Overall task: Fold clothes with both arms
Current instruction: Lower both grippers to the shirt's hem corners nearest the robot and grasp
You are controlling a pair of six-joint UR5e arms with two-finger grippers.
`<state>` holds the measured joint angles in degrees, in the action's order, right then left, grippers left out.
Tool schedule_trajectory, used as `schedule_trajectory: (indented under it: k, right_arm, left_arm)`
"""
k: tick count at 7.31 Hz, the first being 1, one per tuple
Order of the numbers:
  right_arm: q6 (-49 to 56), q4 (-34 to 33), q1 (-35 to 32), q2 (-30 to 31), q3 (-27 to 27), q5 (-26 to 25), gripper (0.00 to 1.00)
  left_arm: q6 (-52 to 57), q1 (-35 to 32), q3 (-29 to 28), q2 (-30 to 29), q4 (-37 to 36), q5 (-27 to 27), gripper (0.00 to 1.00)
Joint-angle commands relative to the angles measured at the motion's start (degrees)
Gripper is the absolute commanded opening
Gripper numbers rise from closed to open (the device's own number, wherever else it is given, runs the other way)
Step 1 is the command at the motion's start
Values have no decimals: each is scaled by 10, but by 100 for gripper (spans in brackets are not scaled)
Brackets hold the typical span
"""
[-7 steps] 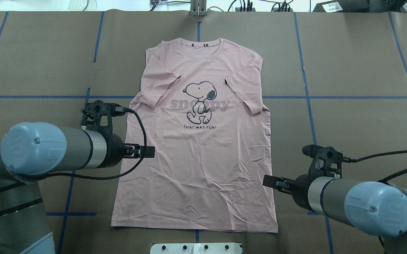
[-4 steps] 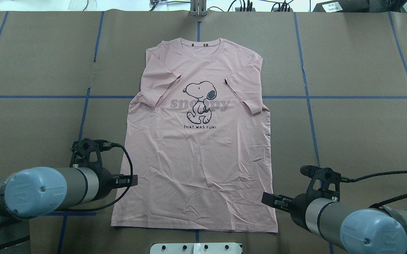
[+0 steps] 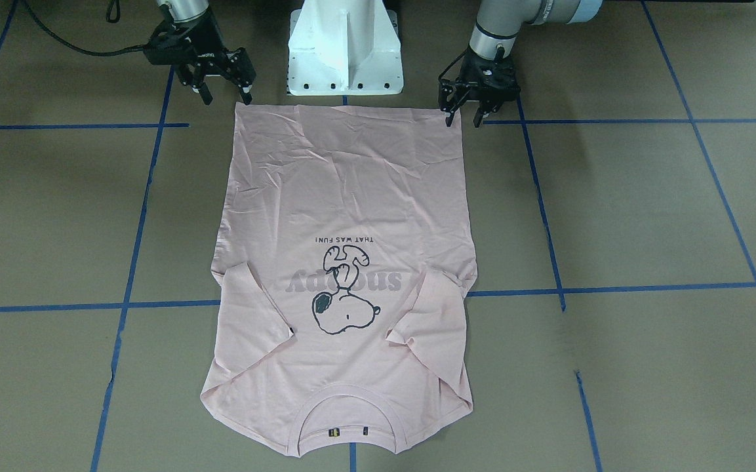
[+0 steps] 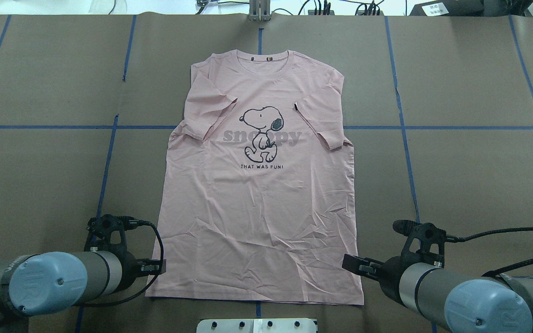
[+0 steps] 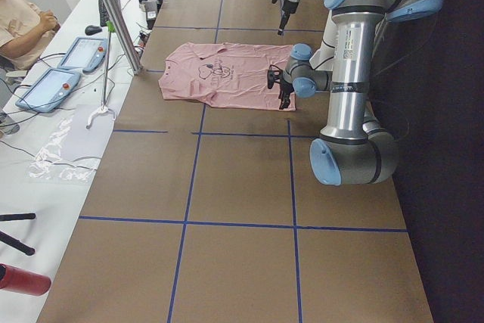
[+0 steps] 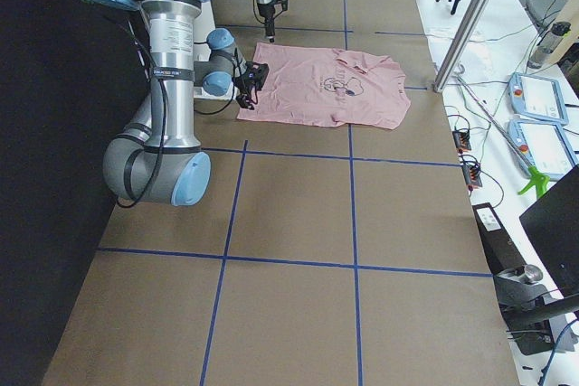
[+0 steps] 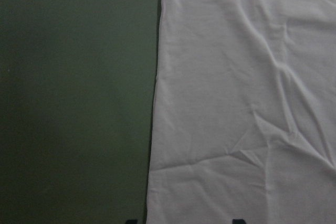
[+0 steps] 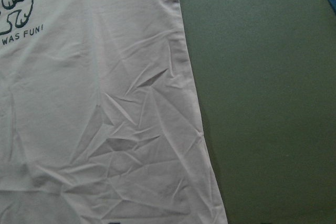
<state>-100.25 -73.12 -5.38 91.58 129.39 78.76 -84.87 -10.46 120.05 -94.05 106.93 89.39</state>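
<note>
Left gripper [image 4: 157, 267] has dropped from beside the shirt's [image 4: 257, 203] mid left edge to the lower left of the overhead frame, at the hem [image 4: 254, 298] corner. Right gripper [image 4: 352, 263] slid down only slightly, at the lower right near the other hem corner. Shirt hasn't shifted. Both my grippers have jaws spread and hold nothing, clearest in the front-facing view. Shirt lies flat, print up, in the middle of the table [image 4: 469, 175], with its long axis running top to bottom of the overhead frame. Collar [image 4: 259, 60] is at the top, hem at the bottom toward me, and the sleeves [image 4: 211, 111] are already turned in over the chest. Left wrist view has the side edge running straight up the frame, cloth on the right, fingertips straddling that edge at the bottom. Right wrist view has cloth on the left, its edge slanting to the lower right. From each gripper the shirt lies inward and up-frame, and each arm is nearer its own corner. The right gripper's fingers don't touch cloth yet. Can't tell if the left gripper's fingers do. My guess is the next step pinches both hem corners and carries them up-frame toward the collar. Bare table is on both sides and past the collar. Base plate [image 4: 257, 325] sits just below the hem, so there's little room at the bottom.
</note>
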Motion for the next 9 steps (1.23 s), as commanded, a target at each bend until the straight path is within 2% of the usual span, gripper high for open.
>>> schedule_trajectory:
  k: [1, 4, 9]
  right_arm:
    - [0, 0, 1, 0, 0, -5, 92]
    - [0, 0, 2, 0, -2, -5, 92]
    - [1, 0, 2, 0, -2, -10, 92]
  left_arm:
    - [-6, 13, -4, 5, 0, 1, 54]
    - [-6, 24, -8, 4, 0, 2, 51]
    - [-6, 43, -12, 1, 6, 5, 41]
